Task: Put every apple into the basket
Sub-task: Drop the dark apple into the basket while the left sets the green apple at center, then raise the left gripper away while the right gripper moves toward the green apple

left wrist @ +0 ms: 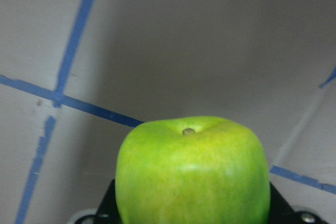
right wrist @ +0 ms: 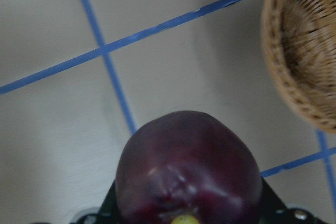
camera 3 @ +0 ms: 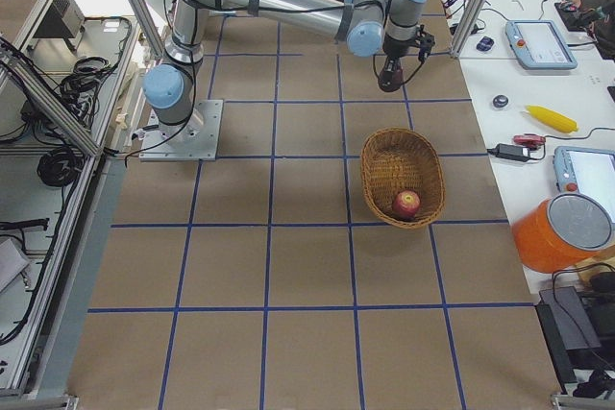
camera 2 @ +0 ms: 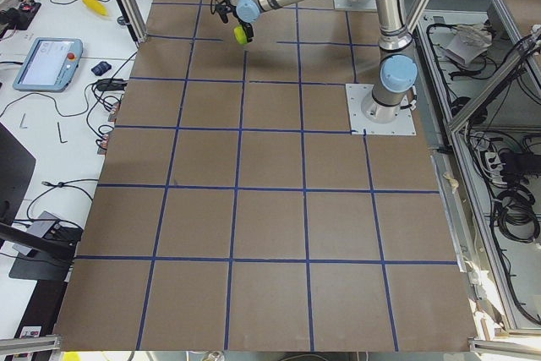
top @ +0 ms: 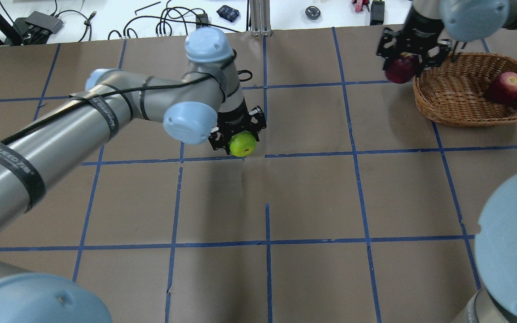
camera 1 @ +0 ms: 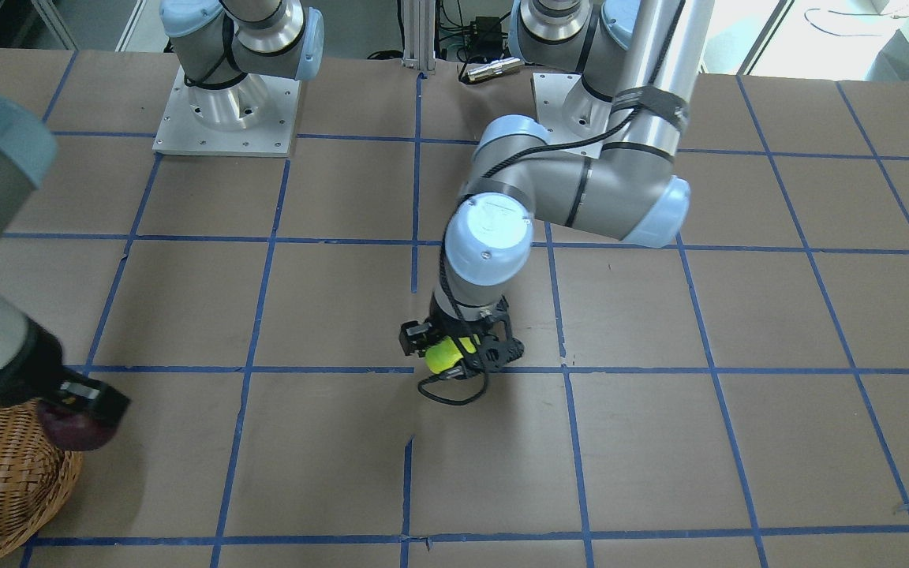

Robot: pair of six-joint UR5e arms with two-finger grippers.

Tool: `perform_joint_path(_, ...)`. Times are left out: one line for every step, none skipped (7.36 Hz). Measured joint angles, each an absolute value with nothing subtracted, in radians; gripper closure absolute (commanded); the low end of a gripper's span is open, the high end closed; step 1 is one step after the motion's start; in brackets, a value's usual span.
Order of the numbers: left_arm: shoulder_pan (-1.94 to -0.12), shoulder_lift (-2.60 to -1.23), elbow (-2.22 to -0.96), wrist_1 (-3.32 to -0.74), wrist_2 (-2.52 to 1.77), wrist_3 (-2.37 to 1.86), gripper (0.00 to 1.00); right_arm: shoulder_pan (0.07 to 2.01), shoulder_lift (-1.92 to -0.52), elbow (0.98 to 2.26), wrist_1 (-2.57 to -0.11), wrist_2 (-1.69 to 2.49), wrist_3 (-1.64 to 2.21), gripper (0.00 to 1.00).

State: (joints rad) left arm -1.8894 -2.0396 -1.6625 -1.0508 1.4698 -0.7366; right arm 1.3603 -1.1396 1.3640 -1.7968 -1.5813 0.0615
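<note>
My left gripper (top: 242, 142) is shut on the lime green apple (top: 243, 144) near the table's middle, low over a blue tape line. The green apple fills the lower middle of the left wrist view (left wrist: 191, 174). My right gripper (top: 402, 63) is shut on the dark maroon apple (top: 400, 70) and holds it in the air just outside the rim of the wicker basket (top: 447, 114). The right wrist view shows the maroon apple (right wrist: 189, 171) with the basket (right wrist: 299, 51) off to one side. The red apple (top: 506, 87) lies inside the basket.
The brown table has a grid of blue tape. The arms' base plates (camera 1: 226, 118) stand at the robot's side. Cables and small tools (top: 168, 18) lie beyond the far edge. A side bench holds tablets and an orange container (camera 3: 562, 232).
</note>
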Motion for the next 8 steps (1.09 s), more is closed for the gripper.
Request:
perform_joint_path(-1.934,-2.053,-1.715,-0.952,1.472,-0.800,0.44,1.288,-1.137,1.368,-1.799,-1.595,-0.080,1.00)
perform_joint_path(-1.954,-2.063,-1.758,-0.890,1.473,-0.828,0.10,1.244,-1.127,1.369,-1.804,-1.600,-0.173,1.00)
perform_joint_path(-1.963,-2.064,-1.778,-0.865,1.474,-0.839,0.00,1.213,-1.105,1.367,-1.820,-1.602,-0.230,1.00)
perform_joint_path(-1.966,-2.064,-1.782,-0.856,1.474,-0.842,0.00,1.185,-1.075,1.366,-1.866,-1.602,-0.276,1.00)
perform_joint_path(-1.966,-2.057,-1.778,-0.852,1.475,-0.837,0.00,1.160,-1.039,1.365,-1.930,-1.602,-0.327,1.00)
perform_joint_path(-1.961,-2.039,-1.766,-0.855,1.475,-0.821,0.00,1.143,-1.003,1.364,-1.982,-1.600,-0.357,0.95)
perform_joint_path(-1.954,-2.019,-1.748,-0.876,1.476,-0.799,0.00,1.135,-0.976,1.365,-2.009,-1.597,-0.366,0.87)
perform_joint_path(-1.943,-1.986,-1.728,-0.927,1.473,-0.786,0.00,1.132,-0.958,1.369,-2.021,-1.598,-0.373,0.12)
